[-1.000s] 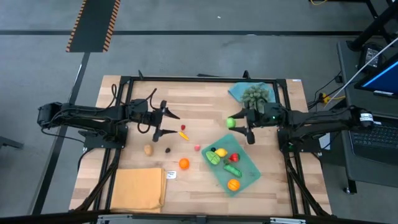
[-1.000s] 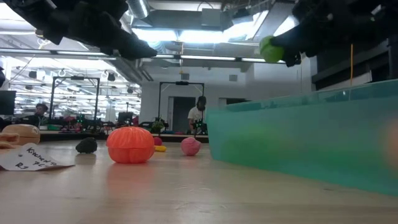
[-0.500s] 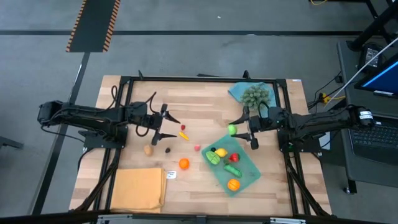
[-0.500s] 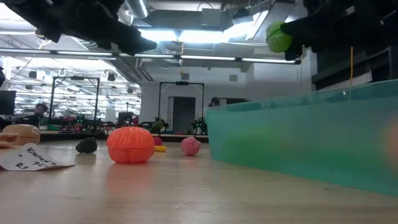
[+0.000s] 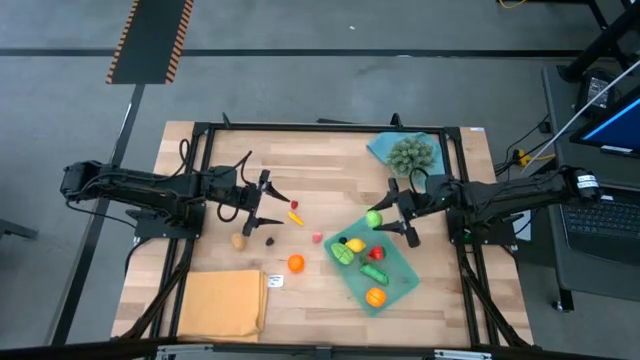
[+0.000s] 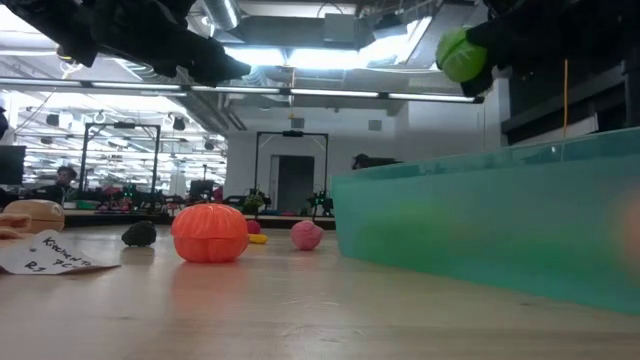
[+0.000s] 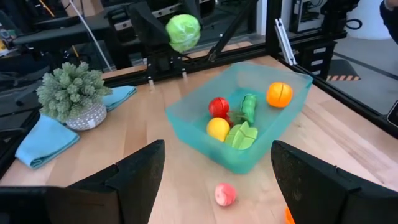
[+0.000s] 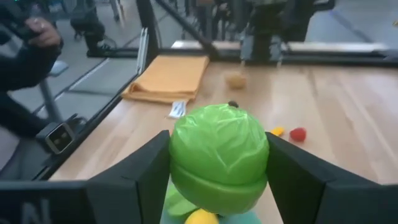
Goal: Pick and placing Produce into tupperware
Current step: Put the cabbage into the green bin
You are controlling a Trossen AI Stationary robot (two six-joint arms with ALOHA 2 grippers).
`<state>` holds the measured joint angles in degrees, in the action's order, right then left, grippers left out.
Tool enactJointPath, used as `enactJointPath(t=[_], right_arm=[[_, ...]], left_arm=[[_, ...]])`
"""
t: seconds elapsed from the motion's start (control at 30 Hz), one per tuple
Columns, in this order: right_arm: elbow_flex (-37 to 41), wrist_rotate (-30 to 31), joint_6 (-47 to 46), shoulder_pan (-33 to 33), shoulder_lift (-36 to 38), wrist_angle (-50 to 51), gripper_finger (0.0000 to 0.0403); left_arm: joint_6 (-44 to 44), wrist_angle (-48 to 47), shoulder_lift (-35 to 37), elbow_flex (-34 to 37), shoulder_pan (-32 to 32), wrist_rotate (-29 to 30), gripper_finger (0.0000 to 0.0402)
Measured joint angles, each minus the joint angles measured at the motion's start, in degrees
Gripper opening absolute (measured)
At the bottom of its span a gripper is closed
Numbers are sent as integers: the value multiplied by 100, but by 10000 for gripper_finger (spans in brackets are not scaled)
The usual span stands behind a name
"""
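Right claw [image 5: 388,220]: grips green cabbage [image 5: 374,219], poised over container [image 5: 397,283] near rim. Left claw [image 5: 262,204]: wide, idle.

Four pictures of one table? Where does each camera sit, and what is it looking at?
High view: overhead, straight down; both arms, translucent teal-green rectangular container.
Low view: table height, looking level across; round orange toy fruit, arms overhead.
Left wrist view: past the open left claw toward the container.
Right wrist view: right claw clamps the green toy cabbage.
All four show the cabbage.
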<state>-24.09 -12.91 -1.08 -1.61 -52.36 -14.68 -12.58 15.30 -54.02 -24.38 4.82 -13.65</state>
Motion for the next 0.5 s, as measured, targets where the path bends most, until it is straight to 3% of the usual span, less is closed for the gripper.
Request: enactJointPath(t=[0.27,0.5], right_arm=[[-1068,510,18,-410,-73,2030,226],[-2014,879,7,-657,-730,3169,226]], left_arm=[[-2,99,-2,0,2,0,286],[-4,99,-2,0,2,0,286]])
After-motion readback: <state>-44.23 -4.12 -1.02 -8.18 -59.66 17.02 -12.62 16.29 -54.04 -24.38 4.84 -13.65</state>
